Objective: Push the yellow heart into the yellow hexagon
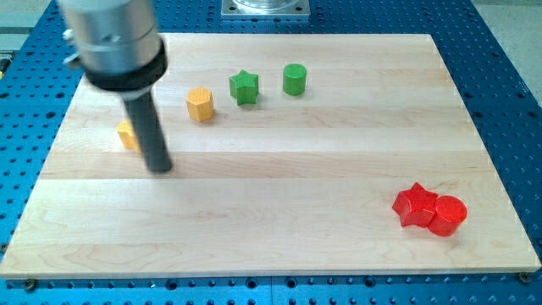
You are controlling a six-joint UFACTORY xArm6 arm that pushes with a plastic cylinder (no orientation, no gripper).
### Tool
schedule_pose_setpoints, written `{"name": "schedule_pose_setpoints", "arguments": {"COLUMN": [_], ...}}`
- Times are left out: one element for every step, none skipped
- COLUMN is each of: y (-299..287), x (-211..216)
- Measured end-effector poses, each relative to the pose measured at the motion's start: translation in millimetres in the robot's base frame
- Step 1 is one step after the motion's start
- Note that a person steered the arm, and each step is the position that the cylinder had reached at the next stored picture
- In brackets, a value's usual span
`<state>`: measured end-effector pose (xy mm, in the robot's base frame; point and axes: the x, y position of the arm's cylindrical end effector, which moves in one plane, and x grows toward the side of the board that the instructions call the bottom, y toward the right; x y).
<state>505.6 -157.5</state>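
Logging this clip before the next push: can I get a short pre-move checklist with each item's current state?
1. Yellow heart and yellow hexagon touching: not ok, clearly apart.
2. My tip located: ok, just right of and below the heart.
3. Heart fully visible: not ok, the rod hides part of it.
4. Tip on the heart's side away from the hexagon: not ok.
5. Green star clear of the hexagon: ok, a small gap shows.
6. Tip touching the heart: cannot tell.
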Motion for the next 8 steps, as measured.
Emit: {"name": "schedule_pose_setpoints", "arguments": {"y": [-59, -61, -48, -21, 20, 12, -48, -31], "x": [11, -41, -69, -56, -54, -40, -37, -54]}}
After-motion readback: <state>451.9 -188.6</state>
